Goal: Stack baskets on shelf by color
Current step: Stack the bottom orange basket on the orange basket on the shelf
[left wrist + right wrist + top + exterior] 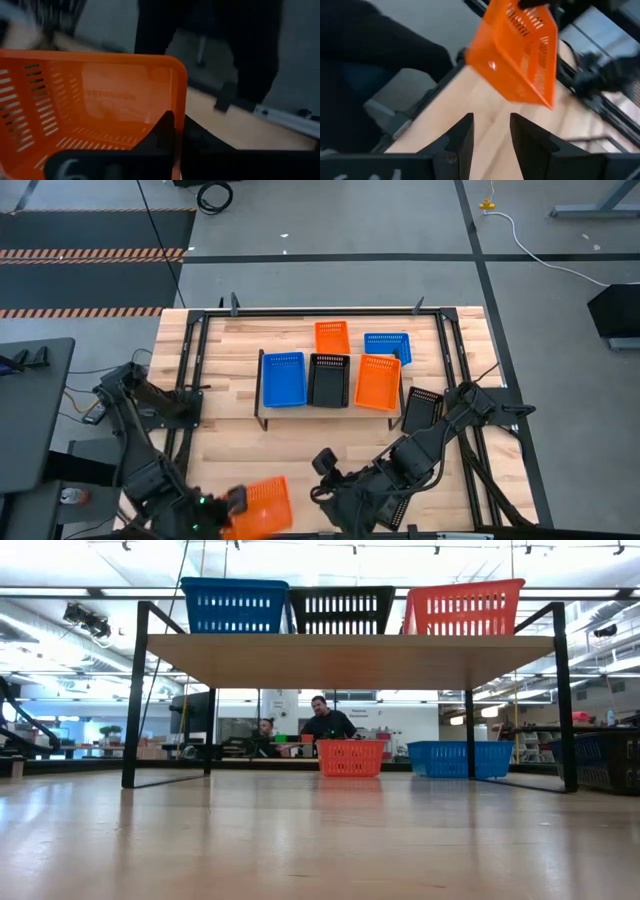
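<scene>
On the shelf [300,408] stand a blue basket [283,378], a black basket [329,380] and an orange basket [377,382], side by side. Beyond the shelf, an orange basket [332,337] and a blue basket [387,346] rest on the table. A black basket [422,408] lies right of the shelf. At the near left, my left gripper [233,505] is shut on another orange basket [262,505]. My right gripper [322,477] is open at the near middle, pointing toward that basket [520,55], with nothing between its fingers [465,135]. My left gripper holds the orange basket by one side wall [178,107], close to a corner. One finger [165,132] is inside the basket and the other is outside the wall. The basket hangs tilted below the gripper, clear of the table [485,120].
The shelf's dark metal legs and frame [140,690] rise from the table. Dark rails [195,360] run along the table's left and right sides. Bare wood [300,442] lies between the shelf and the near edge. People sit in the room beyond the table [325,725].
</scene>
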You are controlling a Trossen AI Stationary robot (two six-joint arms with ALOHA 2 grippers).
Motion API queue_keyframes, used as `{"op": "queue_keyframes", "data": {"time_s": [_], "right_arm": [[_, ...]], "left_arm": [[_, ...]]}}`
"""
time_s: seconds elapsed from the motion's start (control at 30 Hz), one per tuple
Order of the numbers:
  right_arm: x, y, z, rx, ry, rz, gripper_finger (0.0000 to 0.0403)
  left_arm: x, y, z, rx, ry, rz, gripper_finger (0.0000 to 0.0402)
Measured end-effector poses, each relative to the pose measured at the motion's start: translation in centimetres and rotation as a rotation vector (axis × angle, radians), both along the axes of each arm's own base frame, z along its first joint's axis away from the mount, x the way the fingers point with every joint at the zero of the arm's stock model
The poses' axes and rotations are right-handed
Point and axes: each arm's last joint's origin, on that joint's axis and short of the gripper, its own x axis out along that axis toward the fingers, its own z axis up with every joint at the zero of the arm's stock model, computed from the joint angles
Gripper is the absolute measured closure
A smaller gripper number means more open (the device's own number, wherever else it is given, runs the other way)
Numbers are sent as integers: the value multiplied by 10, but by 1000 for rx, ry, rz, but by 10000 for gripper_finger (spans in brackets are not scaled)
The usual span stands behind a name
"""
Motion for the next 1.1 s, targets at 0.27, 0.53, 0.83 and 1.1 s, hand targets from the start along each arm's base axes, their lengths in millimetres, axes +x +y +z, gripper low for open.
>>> {"op": "queue_keyframes", "data": {"time_s": [0.27,0.53,0.83,1.1], "right_arm": [[5,13,11,118,-105,201,270],[7,24,23,177,-238,308,269],[16,31,-7,196,-213,362,268],[22,35,-25,207,-223,371,278]], "left_arm": [[-3,-23,13,-125,-153,-407,393],[22,-10,17,-177,-181,-441,393],[48,11,17,-193,-173,-400,393],[52,14,17,-210,-166,-404,393]]}}
